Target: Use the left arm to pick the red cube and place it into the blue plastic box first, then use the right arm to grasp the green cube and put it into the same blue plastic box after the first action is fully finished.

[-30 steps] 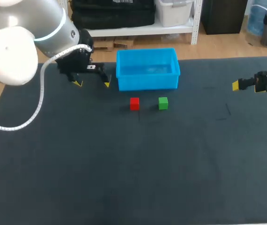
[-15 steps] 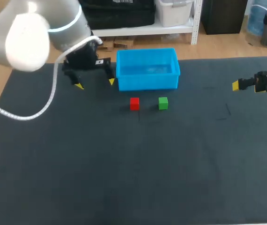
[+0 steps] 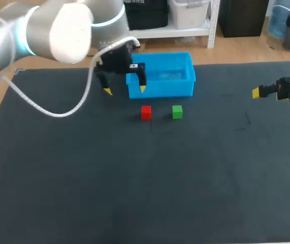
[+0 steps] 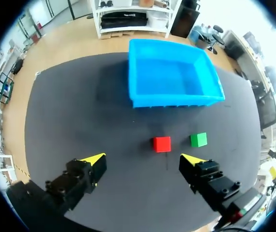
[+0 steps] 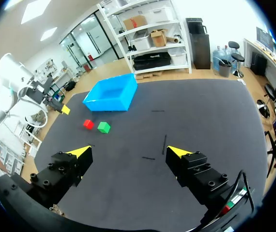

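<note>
A red cube and a green cube sit side by side on the dark mat, just in front of the blue plastic box, which looks empty. My left gripper hangs open above the mat at the box's front left corner, left of and behind the red cube; in its wrist view the red cube lies just ahead of its fingers. My right gripper stands open at the right edge, far from the green cube and the red cube.
The dark mat covers the whole table. Thin dark marks lie on the mat near the right side. My left arm arches in from the upper left with a white cable hanging under it.
My left gripper has swung right along the back of the mat, from well left of the box to its front left corner. The right arm and both cubes are unmoved.
</note>
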You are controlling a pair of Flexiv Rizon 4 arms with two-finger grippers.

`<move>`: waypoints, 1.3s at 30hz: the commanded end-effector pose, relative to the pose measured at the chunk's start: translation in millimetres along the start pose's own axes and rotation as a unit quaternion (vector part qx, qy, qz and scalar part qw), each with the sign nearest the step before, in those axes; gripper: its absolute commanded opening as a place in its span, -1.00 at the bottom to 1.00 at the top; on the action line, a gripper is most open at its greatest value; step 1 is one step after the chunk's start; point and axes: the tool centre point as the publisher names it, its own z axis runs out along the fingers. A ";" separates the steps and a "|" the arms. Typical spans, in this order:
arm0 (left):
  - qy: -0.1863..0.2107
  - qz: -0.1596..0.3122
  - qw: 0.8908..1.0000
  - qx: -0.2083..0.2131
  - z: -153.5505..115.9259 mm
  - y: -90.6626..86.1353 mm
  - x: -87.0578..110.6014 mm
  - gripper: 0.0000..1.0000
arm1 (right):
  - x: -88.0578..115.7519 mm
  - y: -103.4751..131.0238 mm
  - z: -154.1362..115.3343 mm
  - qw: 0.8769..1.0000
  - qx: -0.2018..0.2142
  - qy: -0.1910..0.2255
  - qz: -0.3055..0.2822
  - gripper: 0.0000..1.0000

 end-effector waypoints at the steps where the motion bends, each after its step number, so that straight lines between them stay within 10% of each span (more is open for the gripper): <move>1: 0.033 0.004 0.999 -0.011 13.0 -12.9 -9.2 1.00 | 0.1 -0.3 -0.3 1.000 0.000 0.000 0.000 1.00; 39: 0.013 0.004 1.000 -0.019 99.0 -32.8 -0.2 1.00 | 0.1 -0.3 -0.3 1.000 0.000 0.000 0.000 1.00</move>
